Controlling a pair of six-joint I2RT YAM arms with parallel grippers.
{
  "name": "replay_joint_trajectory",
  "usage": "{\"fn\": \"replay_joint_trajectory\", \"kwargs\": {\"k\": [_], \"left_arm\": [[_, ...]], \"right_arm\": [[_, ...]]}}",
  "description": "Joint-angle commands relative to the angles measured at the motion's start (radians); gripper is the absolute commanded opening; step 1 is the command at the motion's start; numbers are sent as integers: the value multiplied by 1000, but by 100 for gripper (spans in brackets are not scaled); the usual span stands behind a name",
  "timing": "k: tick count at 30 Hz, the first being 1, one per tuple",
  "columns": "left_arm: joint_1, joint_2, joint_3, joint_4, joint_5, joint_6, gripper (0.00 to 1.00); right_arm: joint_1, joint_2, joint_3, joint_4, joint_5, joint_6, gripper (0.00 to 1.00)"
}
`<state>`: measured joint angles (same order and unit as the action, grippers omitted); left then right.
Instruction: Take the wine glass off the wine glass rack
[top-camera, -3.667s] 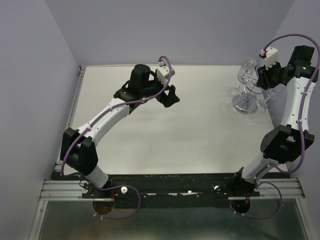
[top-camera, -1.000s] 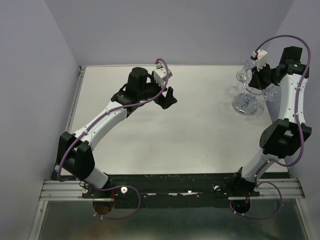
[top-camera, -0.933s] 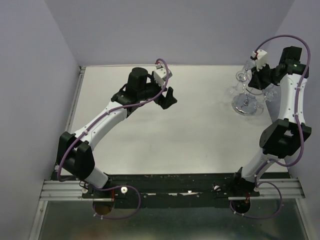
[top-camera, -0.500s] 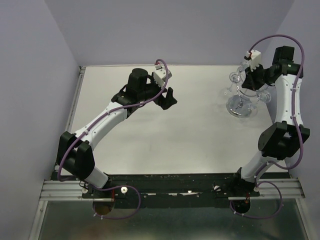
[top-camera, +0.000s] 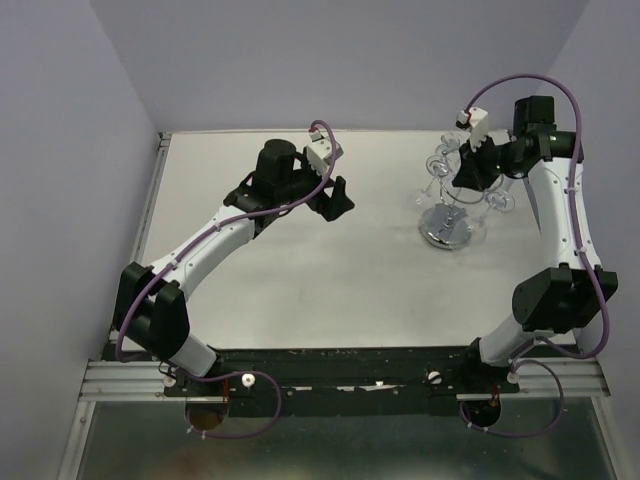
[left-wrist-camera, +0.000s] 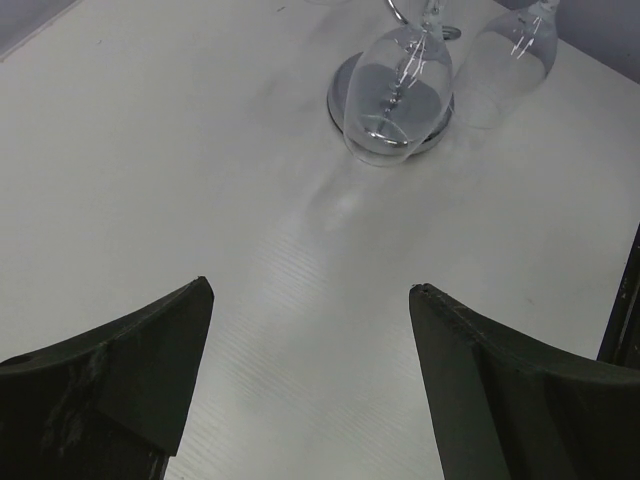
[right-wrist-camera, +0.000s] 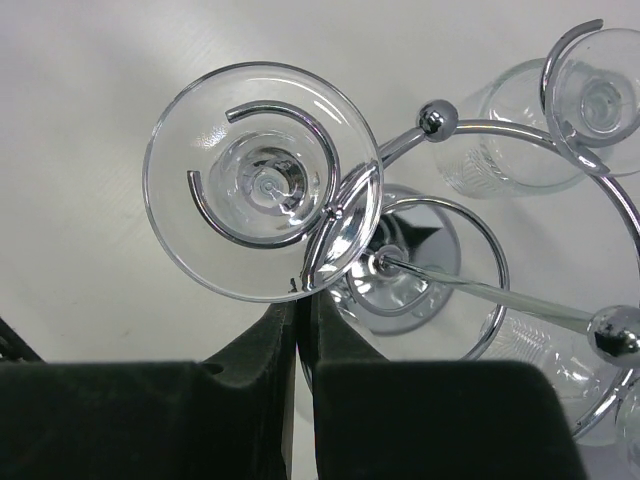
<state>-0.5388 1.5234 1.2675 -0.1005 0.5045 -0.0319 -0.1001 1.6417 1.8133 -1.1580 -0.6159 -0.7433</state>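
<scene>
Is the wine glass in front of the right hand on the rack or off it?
On the rack. The wine glass hangs bowl down, a curled wire circling its stem under the foot.

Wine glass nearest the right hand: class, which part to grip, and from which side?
Grip the stem, just under the foot. The wine glass hangs bowl down, its foot resting on a curled hook of the wine glass rack, so only the stem is narrow enough. Best come from outside, since the hook's gap faces away from the rack's middle.
</scene>
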Motion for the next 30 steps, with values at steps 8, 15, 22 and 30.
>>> {"fn": "replay_joint_trajectory", "kwargs": {"k": [8, 15, 22, 30], "left_arm": [[-4, -31, -16, 48, 28, -8, 95], [-4, -43, -40, 51, 39, -5, 95], [-4, -71, -80, 47, 107, 13, 95], [-16, -100, -138, 74, 138, 27, 95]], "right_arm": [[148, -175, -41, 67, -160, 70, 1], [200, -229, -149, 63, -165, 64, 1], [230, -279, -216, 46, -185, 74, 1], [237, -339, -301, 20, -139, 59, 9]]}}
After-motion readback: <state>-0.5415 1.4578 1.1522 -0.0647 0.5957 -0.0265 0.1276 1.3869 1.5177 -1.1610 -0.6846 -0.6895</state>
